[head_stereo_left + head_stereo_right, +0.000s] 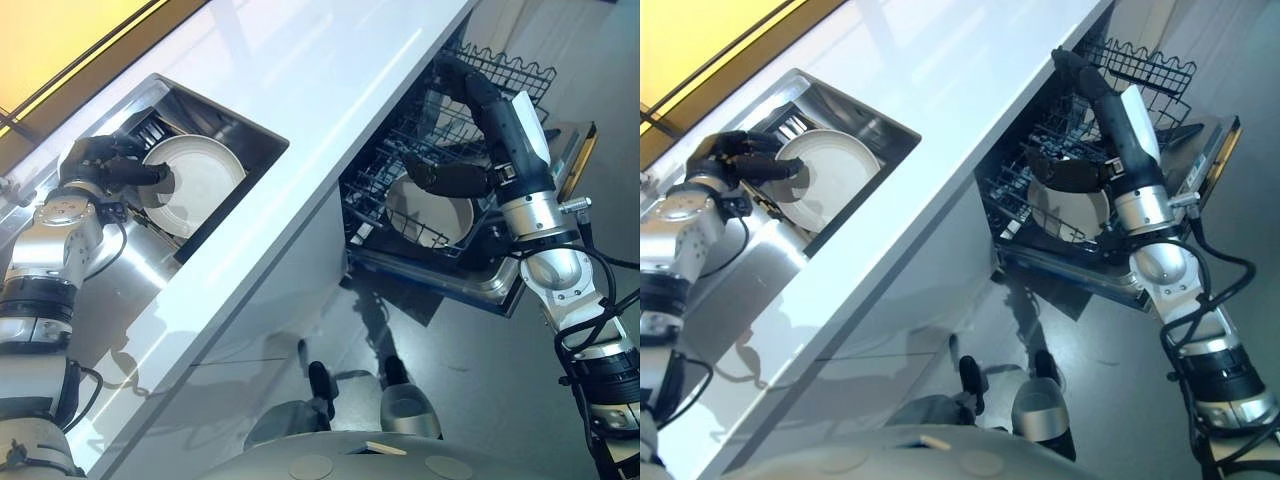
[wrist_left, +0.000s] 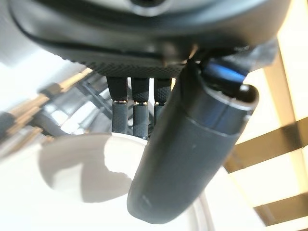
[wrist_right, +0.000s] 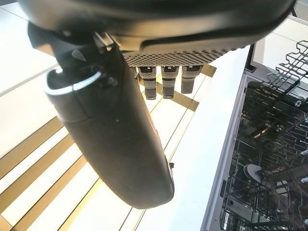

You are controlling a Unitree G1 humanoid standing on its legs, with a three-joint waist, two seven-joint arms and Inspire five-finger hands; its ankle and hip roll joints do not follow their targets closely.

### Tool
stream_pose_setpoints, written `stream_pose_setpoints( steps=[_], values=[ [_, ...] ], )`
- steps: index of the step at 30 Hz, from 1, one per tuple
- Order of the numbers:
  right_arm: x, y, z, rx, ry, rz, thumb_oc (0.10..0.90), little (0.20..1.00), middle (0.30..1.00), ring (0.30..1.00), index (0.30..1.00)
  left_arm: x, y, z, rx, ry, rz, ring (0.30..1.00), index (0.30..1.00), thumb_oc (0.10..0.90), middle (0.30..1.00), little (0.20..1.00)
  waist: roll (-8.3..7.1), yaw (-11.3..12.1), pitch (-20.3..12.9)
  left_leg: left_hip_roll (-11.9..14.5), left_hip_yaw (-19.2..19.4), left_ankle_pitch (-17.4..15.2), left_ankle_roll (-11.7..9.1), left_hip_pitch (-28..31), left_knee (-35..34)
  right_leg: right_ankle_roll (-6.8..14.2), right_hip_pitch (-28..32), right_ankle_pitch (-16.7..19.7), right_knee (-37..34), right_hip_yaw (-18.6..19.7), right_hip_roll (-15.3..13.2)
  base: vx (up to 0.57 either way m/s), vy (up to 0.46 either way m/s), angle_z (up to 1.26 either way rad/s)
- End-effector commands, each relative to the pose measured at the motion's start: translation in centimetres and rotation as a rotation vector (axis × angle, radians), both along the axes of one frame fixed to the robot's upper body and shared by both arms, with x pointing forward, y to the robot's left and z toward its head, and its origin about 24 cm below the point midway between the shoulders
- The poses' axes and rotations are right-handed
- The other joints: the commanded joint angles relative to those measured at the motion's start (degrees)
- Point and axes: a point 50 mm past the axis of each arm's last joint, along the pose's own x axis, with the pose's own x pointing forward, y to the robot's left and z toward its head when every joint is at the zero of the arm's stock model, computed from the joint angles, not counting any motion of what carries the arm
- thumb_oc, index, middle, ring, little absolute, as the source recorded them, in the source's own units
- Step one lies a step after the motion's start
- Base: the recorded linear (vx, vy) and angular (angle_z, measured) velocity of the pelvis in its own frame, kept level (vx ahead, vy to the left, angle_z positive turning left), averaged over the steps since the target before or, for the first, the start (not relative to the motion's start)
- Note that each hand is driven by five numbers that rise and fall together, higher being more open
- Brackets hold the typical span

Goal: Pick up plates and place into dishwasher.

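A white plate (image 1: 200, 175) stands tilted in the steel sink (image 1: 235, 125) at the left. My left hand (image 1: 100, 160) is shut on its near rim. In the left wrist view the thumb (image 2: 187, 159) lies over the plate's face (image 2: 62, 192) and the fingers curl behind the rim. At the right, the dishwasher's lower rack (image 1: 500, 70) is pulled out. A white plate (image 1: 430, 220) sits in it. My right hand (image 1: 450, 178) hovers just above that plate, open and holding nothing, its thumb (image 3: 115, 130) and fingers straight.
A long white countertop (image 1: 330, 60) runs between the sink and the dishwasher. The lowered dishwasher door (image 1: 565, 165) juts out below the rack. A dark rack stands in the sink behind the plate. Grey floor spreads below the counter's edge.
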Motion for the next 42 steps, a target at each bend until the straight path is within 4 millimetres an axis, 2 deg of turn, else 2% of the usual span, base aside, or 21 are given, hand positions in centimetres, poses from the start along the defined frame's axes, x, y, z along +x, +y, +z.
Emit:
stream_pose_setpoints(
  steps=[1,5,7,11,14,15,16,17,27,30,32,37,42],
  values=[
    [-1.7,0.6,3.1,0.036,-0.228,0.069,0.8,0.9,0.9,0.9,0.9,-1.2,2.0,5.6,0.02,-0.301,0.097,0.436,0.436,0.259,0.436,0.359,-0.42,1.6,-10.0,-3.4,-0.1,-6.5,-0.2,2.0,1.1,0.9,-4.0,0.5,3.9,0.5,1.6,0.0,0.0,0.0],
    [-1.8,0.4,3.1,0.038,-0.228,0.066,0.8,0.9,0.9,0.9,0.9,-1.7,2.4,5.7,0.024,-0.32,0.126,0.436,0.436,0.259,0.436,0.359,-0.68,1.8,-10.5,-3.2,-0.3,-6.4,-0.2,2.2,0.9,0.8,-3.6,0.5,3.4,0.2,1.7,0.0,0.0,0.0],
    [-1.8,0.4,3.1,0.038,-0.229,0.065,0.8,0.9,0.9,0.9,0.9,-1.8,2.6,5.8,0.025,-0.318,0.128,0.467,0.467,0.295,0.467,0.395,-0.77,1.9,-10.6,-3.2,-0.4,-6.3,-0.3,2.2,0.8,0.7,-3.4,0.5,3.3,0.2,1.7,-0.02,-0.01,0.03],
    [-1.8,0.3,3.2,0.04,-0.234,0.063,0.8,0.9,0.9,0.9,0.9,-1.8,2.8,5.8,0.04,-0.29,0.104,0.474,0.474,0.303,0.474,0.403,-0.93,2.2,-10.9,-3.1,-0.6,-6.3,-0.3,2.3,0.8,0.7,-3.2,0.6,3.2,0.0,1.8,-0.02,-0.011,0.02],
    [-1.7,0.3,3.2,0.041,-0.238,0.06,0.8,0.9,0.9,0.9,0.9,-1.7,2.6,5.3,0.072,-0.248,0.083,0.54,0.54,0.38,0.54,0.48,-1.03,2.4,-11.0,-3.1,-1.0,-6.2,-0.2,2.2,0.8,0.7,-3.2,0.6,3.3,-0.1,1.8,0.0,0.0,0.0],
    [-1.7,0.3,3.2,0.042,-0.237,0.059,0.8,0.9,0.9,0.9,0.9,-1.7,2.7,5.2,0.081,-0.231,0.083,0.571,0.571,0.416,0.571,0.516,-1.06,2.4,-11.0,-3.1,-1.1,-6.2,-0.2,2.3,0.8,0.7,-3.1,0.6,3.3,-0.1,1.8,0.0,0.0,0.0],
    [-1.7,0.2,3.3,0.043,-0.235,0.057,0.8,0.9,0.9,0.9,0.9,-1.7,2.8,4.9,0.103,-0.2,0.089,0.644,0.644,0.501,0.644,0.601,-1.08,2.4,-11.0,-3.1,-1.1,-6.2,-0.2,2.3,0.8,0.7,-3.1,0.6,3.3,-0.1,1.9,0.0,0.0,0.0],
    [-1.7,0.2,3.2,0.042,-0.233,0.055,0.8,0.9,0.9,0.9,0.9,-1.8,2.9,4.7,0.109,-0.179,0.09,0.9,0.9,0.8,0.9,0.9,-1.07,2.4,-11.1,-3.2,-1.2,-6.1,-0.2,2.3,0.7,0.7,-3.1,0.6,3.3,-0.1,1.9,0.0,0.0,0.0],
    [-1.5,-0.2,3.5,0.033,-0.192,0.061,0.8,0.9,0.9,0.9,0.9,-2.1,4.6,1.7,0.242,0.102,0.092,0.9,0.9,0.8,0.9,0.9,-0.29,1.2,-10.1,-3.9,-1.2,-5.9,0.4,1.4,0.7,1.2,-5.3,0.5,5.4,1.2,1.7,0.03,0.034,0.0],
    [-1.3,0.0,3.7,0.026,-0.182,0.07,0.8,0.9,0.9,0.9,0.9,-1.8,4.4,0.8,0.259,0.142,0.087,0.9,0.9,0.8,0.9,0.9,0.81,0.5,-9.2,-4.6,-1.0,-6.2,0.6,1.1,0.6,1.4,-6.3,-0.3,6.2,1.6,1.4,0.08,0.103,0.0],
    [-1.1,0.3,4.0,0.013,-0.181,0.082,0.8,0.9,0.9,0.9,0.9,-1.3,3.9,0.6,0.257,0.149,0.086,0.9,0.9,0.8,0.9,0.9,2.3,-0.4,-8.1,-5.1,-0.6,-5.9,0.6,0.3,0.7,1.5,-7.8,-0.6,7.1,2.1,1.1,0.01,0.144,-0.02],
    [-0.9,1.1,4.3,-0.019,-0.178,0.11,0.8,0.9,0.9,0.9,0.9,-0.3,3.2,1.4,0.25,0.118,0.12,0.9,0.9,0.8,0.9,0.9,5.41,-2.3,-5.3,-5.7,0.7,-5.2,0.3,-1.0,0.6,1.6,-10.0,-0.8,7.9,3.4,1.0,0.01,0.136,-0.01],
    [-1.2,1.1,3.8,-0.036,-0.157,0.122,0.8,0.9,0.9,0.9,0.9,0.0,3.7,4.7,0.297,0.0,0.225,0.9,0.9,0.8,0.9,0.9,7.36,-4.3,-3.4,-5.8,2.7,-4.9,0.0,-1.6,0.6,1.7,-11.2,-0.9,8.3,4.6,1.1,0.08,0.064,-0.14]
  ],
)
